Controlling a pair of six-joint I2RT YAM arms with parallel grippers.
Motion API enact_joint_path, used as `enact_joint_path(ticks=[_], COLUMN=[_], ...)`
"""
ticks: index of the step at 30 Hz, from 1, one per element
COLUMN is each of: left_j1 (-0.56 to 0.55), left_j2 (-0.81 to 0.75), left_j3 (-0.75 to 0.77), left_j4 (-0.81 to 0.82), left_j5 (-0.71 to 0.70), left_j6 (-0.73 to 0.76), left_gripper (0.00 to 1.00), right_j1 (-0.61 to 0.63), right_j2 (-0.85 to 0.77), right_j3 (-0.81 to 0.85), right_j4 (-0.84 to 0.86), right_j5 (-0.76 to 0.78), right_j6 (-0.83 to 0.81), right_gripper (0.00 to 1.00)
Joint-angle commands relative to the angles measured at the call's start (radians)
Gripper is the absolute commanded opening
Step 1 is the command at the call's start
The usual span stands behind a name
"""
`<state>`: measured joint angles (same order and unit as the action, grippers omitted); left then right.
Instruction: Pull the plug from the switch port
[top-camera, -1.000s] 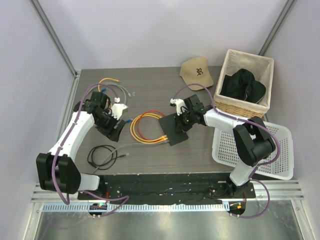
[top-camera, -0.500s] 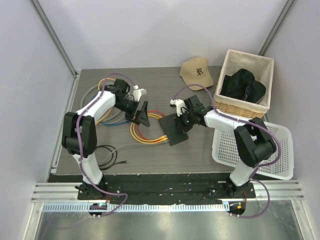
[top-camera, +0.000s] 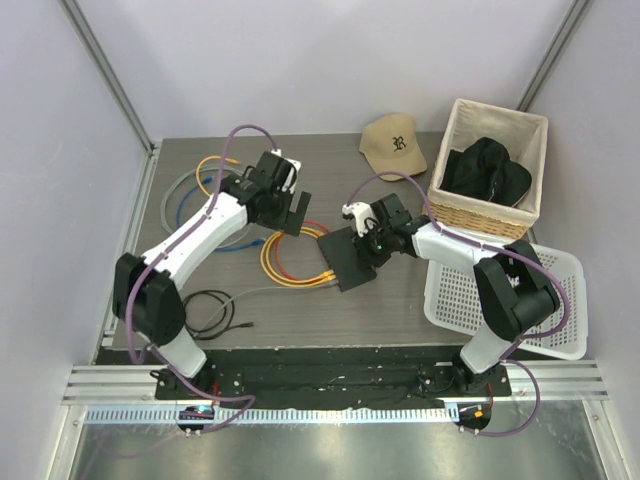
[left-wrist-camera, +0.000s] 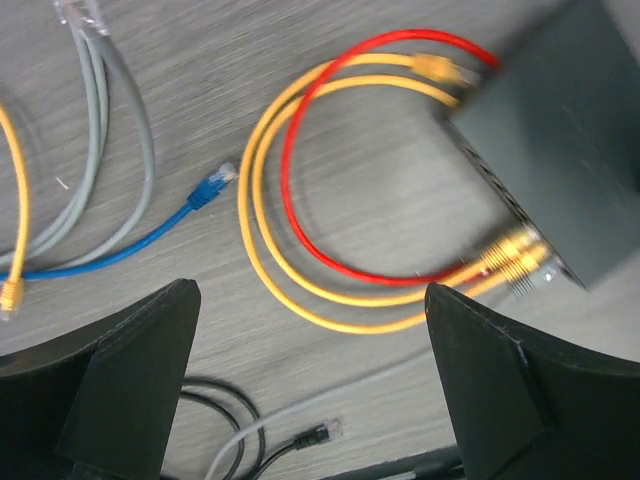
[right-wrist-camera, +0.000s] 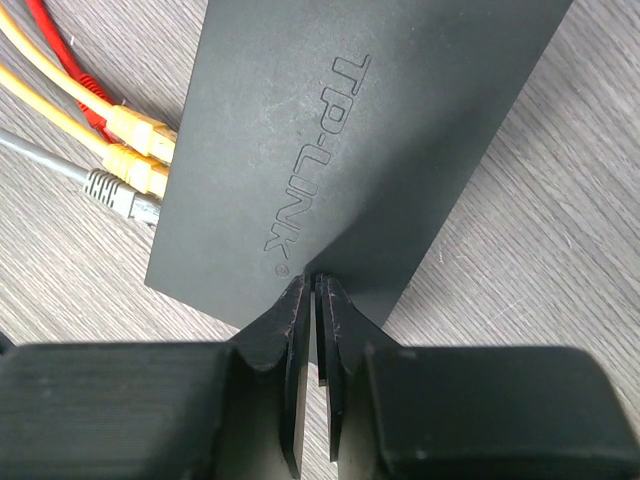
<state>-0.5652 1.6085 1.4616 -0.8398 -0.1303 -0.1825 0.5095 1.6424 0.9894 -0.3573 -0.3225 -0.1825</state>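
The switch (top-camera: 348, 258) is a flat black box lying at the table's middle; its TP-LINK lettering shows in the right wrist view (right-wrist-camera: 340, 130). Two yellow plugs (right-wrist-camera: 140, 150) and a grey plug (right-wrist-camera: 115, 193) sit in the ports on its left edge. The yellow plugs (left-wrist-camera: 515, 255) also show in the left wrist view, at the switch's (left-wrist-camera: 560, 130) near corner. My right gripper (right-wrist-camera: 315, 282) rests its tips on the switch top, fingers together but for a thin slit. My left gripper (left-wrist-camera: 308, 295) hangs wide open above the red and yellow cable loops (left-wrist-camera: 290, 200), left of the switch.
Loose grey, blue and yellow cables (top-camera: 200, 190) lie at the far left, a black cable (top-camera: 205, 312) nearer the front. A tan cap (top-camera: 393, 143) lies at the back. A wicker basket (top-camera: 487, 215) holds a black garment (top-camera: 487, 170); a white plastic basket (top-camera: 545, 300) is right.
My left arm has swung from the table's left side towards the switch, and its jaws have opened wide. The right gripper has stayed on the switch.
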Motion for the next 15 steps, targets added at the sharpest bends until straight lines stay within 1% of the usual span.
enact_joint_path(ticks=[1, 2, 3, 5, 6, 8, 9, 11, 12, 13, 15], left_j1=[0.033, 0.034, 0.036, 0.045, 0.047, 0.048, 0.054, 0.109, 0.126, 0.148, 0.153], left_j2=[0.065, 0.064, 0.059, 0.05, 0.054, 0.074, 0.103, 0.149, 0.178, 0.248, 0.301], left_j3=[0.067, 0.081, 0.091, 0.065, 0.054, 0.023, 0.008, -0.044, -0.053, -0.052, -0.047], left_j4=[0.007, 0.007, 0.034, 0.12, 0.189, 0.238, 0.289, 0.353, 0.417, 0.433, 0.446], left_j5=[0.108, 0.173, 0.284, 0.423, 0.561, 0.691, 0.719, 0.912, 0.984, 1.099, 1.156], left_j6=[-0.037, -0.009, -0.011, -0.009, 0.007, 0.043, 0.052, -0.014, -0.037, -0.075, -0.065], left_gripper=[0.92, 0.9, 0.87, 0.88, 0.87, 0.84, 0.84, 0.82, 0.83, 0.87, 0.87], right_j1=[0.003, 0.003, 0.003, 0.001, 0.0, 0.001, 0.001, 0.001, 0.001, 0.001, 0.001], right_j2=[-0.024, -0.027, -0.029, -0.024, -0.023, -0.021, -0.023, -0.024, -0.024, -0.024, -0.016], right_j3=[0.005, 0.006, 0.005, 0.005, 0.003, 0.0, -0.001, 0.0, 0.0, 0.002, 0.005], right_j4=[-0.06, -0.063, -0.065, -0.071, -0.074, -0.071, -0.068, -0.062, -0.063, -0.065, -0.072], right_j5=[0.053, 0.059, 0.062, 0.062, 0.056, 0.05, 0.046, 0.049, 0.056, 0.057, 0.057], right_j6=[-0.044, -0.049, -0.052, -0.055, -0.055, -0.054, -0.054, -0.055, -0.057, -0.055, -0.054], right_gripper=[0.16, 0.16, 0.16, 0.16, 0.16, 0.17, 0.17, 0.17, 0.17, 0.17, 0.17])
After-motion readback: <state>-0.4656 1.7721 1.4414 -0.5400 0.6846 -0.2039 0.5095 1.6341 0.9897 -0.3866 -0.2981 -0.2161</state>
